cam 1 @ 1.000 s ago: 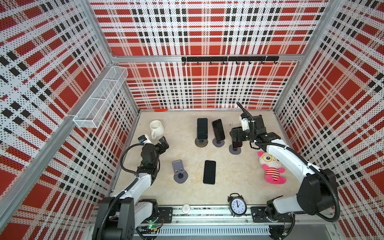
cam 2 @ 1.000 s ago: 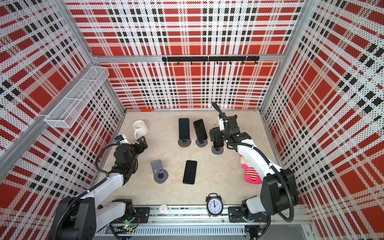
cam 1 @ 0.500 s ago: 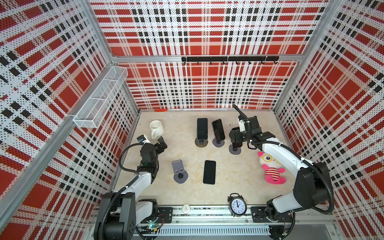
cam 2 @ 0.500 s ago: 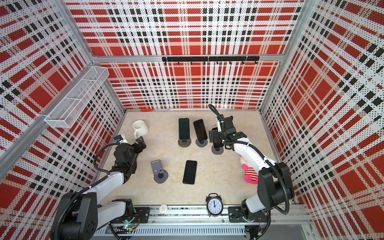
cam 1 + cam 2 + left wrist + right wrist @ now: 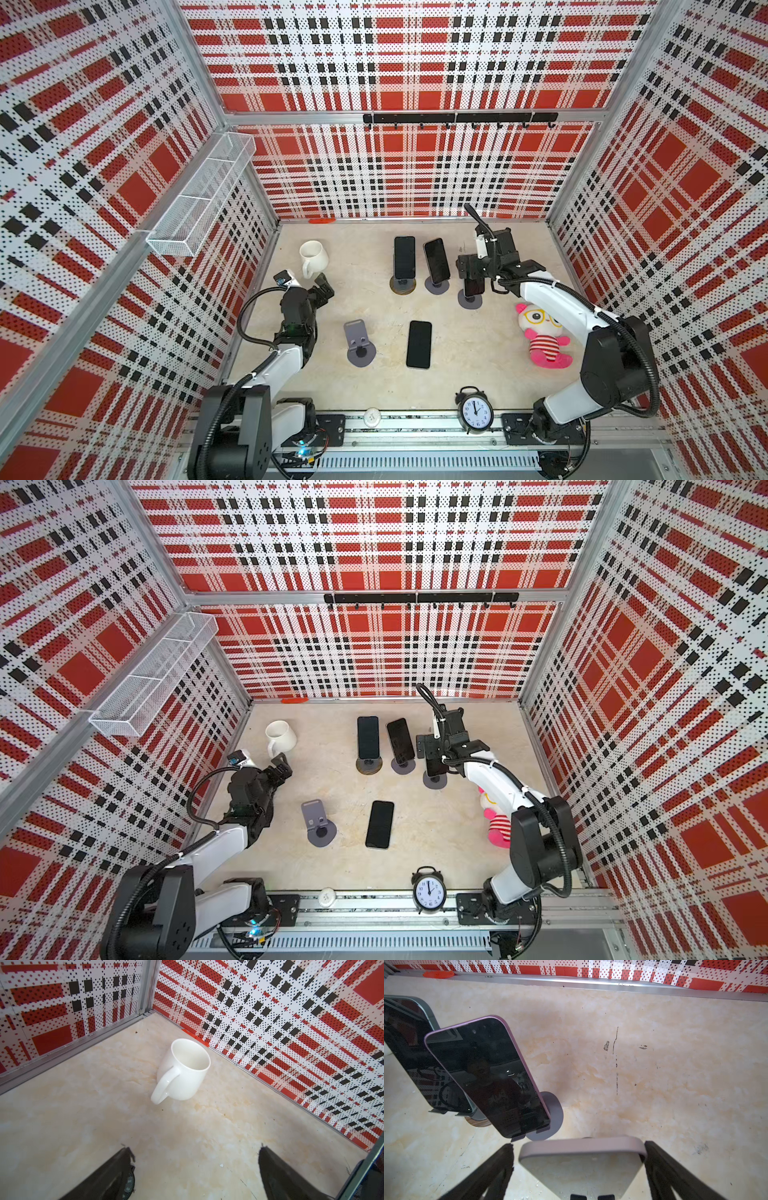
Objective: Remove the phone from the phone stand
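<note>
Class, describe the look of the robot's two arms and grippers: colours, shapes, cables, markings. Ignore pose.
The left arm and right arm share white link shells, bulky black joint housings and looping black corrugated cables. The left gripper and right gripper have black tapered jaws; a numbered dial marks the left.

The walls (image 5: 415,174) carry a red, white and black plaid, dotted all over, and the table (image 5: 478,345) is cream marbled with tan. The mug (image 5: 312,257) is plain white; the alarm clock (image 5: 475,411) is black with a white face. The plush toy (image 5: 542,336) is pink (yellow glasses, red-and-white striped middle). A dark-screened phone (image 5: 488,1076) has a lilac rim, its phone stand (image 5: 555,1113) is grey-lilac, and another stand's base (image 5: 478,1123) is wood-brown.
</note>
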Motion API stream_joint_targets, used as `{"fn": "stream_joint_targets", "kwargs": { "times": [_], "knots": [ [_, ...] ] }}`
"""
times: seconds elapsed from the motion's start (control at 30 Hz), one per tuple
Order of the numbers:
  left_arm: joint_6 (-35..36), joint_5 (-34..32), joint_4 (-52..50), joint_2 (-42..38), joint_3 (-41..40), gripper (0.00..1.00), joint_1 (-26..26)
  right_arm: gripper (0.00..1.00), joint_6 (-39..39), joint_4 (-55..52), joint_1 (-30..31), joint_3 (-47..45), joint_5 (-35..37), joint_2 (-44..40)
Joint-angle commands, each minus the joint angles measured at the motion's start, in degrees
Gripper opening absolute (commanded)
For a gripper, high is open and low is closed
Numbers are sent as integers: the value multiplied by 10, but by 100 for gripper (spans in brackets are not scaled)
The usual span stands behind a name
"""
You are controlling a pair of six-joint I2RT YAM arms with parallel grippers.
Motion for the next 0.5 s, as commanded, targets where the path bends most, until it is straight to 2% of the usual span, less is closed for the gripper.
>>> {"fn": "stream_joint_targets", "kwargs": {
  "times": [0.0, 0.47],
  "knots": [
    [10, -9, 17, -8, -8, 98, 7, 100, 2, 17, 1, 5, -3, 16],
    [12, 4, 17, -3, -5, 98, 9, 95, -7, 32, 1, -12, -4, 33]
  ]
}}
